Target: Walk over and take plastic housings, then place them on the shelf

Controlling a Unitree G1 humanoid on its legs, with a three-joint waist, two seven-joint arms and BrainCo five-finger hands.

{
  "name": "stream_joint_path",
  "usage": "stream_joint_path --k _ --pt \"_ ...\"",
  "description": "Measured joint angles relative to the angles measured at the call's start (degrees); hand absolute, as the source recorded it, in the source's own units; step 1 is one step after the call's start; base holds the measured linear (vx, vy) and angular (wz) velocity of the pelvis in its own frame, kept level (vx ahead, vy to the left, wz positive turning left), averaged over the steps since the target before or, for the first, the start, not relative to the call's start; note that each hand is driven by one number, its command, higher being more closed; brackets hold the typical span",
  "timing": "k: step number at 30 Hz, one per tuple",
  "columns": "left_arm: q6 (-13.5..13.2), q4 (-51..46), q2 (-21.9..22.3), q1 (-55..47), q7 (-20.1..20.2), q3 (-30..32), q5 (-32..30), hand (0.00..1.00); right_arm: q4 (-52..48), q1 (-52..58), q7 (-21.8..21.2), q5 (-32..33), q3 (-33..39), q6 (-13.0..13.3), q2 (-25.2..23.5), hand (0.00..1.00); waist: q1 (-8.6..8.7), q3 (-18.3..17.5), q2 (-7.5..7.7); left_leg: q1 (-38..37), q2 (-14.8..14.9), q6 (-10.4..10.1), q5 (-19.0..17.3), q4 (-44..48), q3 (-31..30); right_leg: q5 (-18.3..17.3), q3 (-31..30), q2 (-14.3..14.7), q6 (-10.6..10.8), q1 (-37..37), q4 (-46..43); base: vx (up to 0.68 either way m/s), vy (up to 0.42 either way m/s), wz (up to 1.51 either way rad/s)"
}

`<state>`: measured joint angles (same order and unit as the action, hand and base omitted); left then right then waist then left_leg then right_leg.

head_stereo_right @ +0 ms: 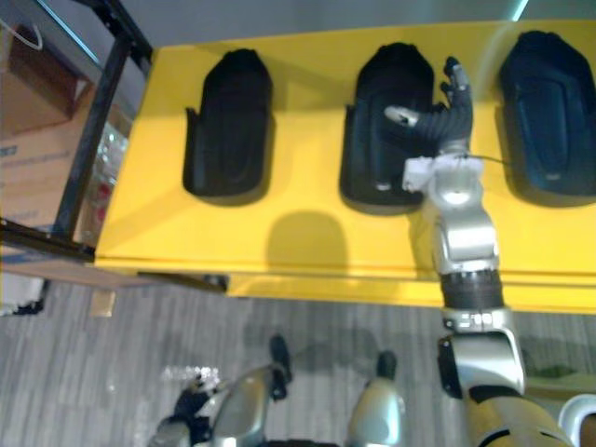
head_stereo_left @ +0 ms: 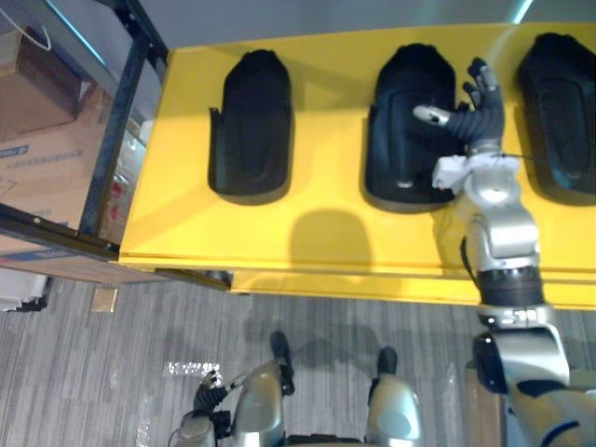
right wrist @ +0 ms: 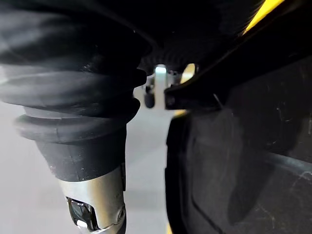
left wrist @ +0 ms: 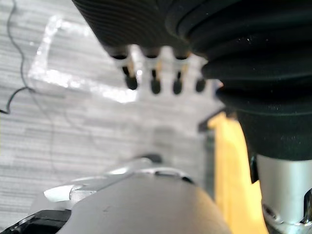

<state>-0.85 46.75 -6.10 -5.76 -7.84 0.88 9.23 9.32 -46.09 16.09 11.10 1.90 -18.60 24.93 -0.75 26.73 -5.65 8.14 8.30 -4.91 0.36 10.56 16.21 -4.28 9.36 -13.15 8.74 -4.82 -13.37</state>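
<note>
1. Plastic housings (head_stereo_right: 228, 121), three in all, lie in a row on the yellow table (head_stereo_left: 326, 219). They are glossy black moulded shells, long, with rounded far ends and a raised rim.
2. The left housing (head_stereo_left: 251, 121) lies toward the table's left end, the middle housing (head_stereo_left: 402, 126) near its centre, and the right housing (head_stereo_left: 563, 112) toward its right end. Bare yellow top shows between them.
3. The right hand (head_stereo_left: 477, 107) is over the table at the middle housing's right edge. Its fingers (head_stereo_left: 484, 82) are nearly straight and point to the table's far side. Its thumb (head_stereo_left: 430, 114) reaches sideways across the shell (whether it presses down cannot be told). It grips nothing.
4. The left hand (head_stereo_left: 209, 389) hangs low, off the table's near edge. Its dark-tipped fingers (left wrist: 155, 85) are loose, almost straight and empty.
5. A dark metal shelf frame (head_stereo_left: 121, 102) stands at the table's left end, with brown cardboard boxes (head_stereo_left: 47, 140) beyond it.
6. Grey ribbed carpet (head_stereo_left: 140, 335) runs along the table's near edge.
</note>
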Motion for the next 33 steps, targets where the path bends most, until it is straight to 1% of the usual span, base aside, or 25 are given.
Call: stream_joint_path --k 13,17,29,32,33 --pt "0.39 -0.97 -0.12 0.0 -0.04 0.0 0.01 0.0 0.31 -0.02 0.27 0.42 1.05 -0.34 0.0 0.0 -0.1 0.06 0.11 0.86 0.04 0.02 0.02 0.19 -0.63 0.01 0.74 0.06 0.0 0.13 0.1 0.0 0.0 0.01" --pt "0.94 -1.25 -0.41 0.0 -0.04 0.03 1.14 0.0 0.39 -0.09 0.34 0.43 1.63 -0.34 0.01 0.0 -0.15 0.37 0.6 1.0 0.06 0.02 0.04 0.3 -1.07 0.01 1.19 0.08 0.0 0.39 0.1 0.0 0.0 0.06" --pt "1.46 -2.04 -0.4 -0.04 -0.02 0.01 1.46 0.0 2.82 -2.76 0.02 1.66 1.63 -0.3 0.01 0.0 -0.49 0.37 0.61 0.88 0.04 0.01 0.19 0.05 -1.32 0.01 1.53 0.12 0.0 0.76 0.23 0.0 0.0 0.0" --pt "1.88 -2.43 -0.4 -0.07 0.0 0.0 1.46 0.0 2.87 -2.85 0.89 1.26 1.67 -0.02 0.02 0.0 -0.65 0.37 0.61 0.79 0.04 0.0 0.25 -0.09 -1.35 0.02 1.59 0.15 0.0 0.91 0.37 0.0 0.0 0.0" --pt "1.87 -2.56 -0.38 -0.1 -0.02 -0.02 1.46 0.0 2.87 -2.97 2.12 -0.45 1.84 0.75 0.01 0.0 -0.76 0.37 0.62 0.68 0.03 -0.01 0.31 -0.22 -1.35 0.05 1.61 0.16 0.03 1.05 0.51 0.0 0.0 0.0"
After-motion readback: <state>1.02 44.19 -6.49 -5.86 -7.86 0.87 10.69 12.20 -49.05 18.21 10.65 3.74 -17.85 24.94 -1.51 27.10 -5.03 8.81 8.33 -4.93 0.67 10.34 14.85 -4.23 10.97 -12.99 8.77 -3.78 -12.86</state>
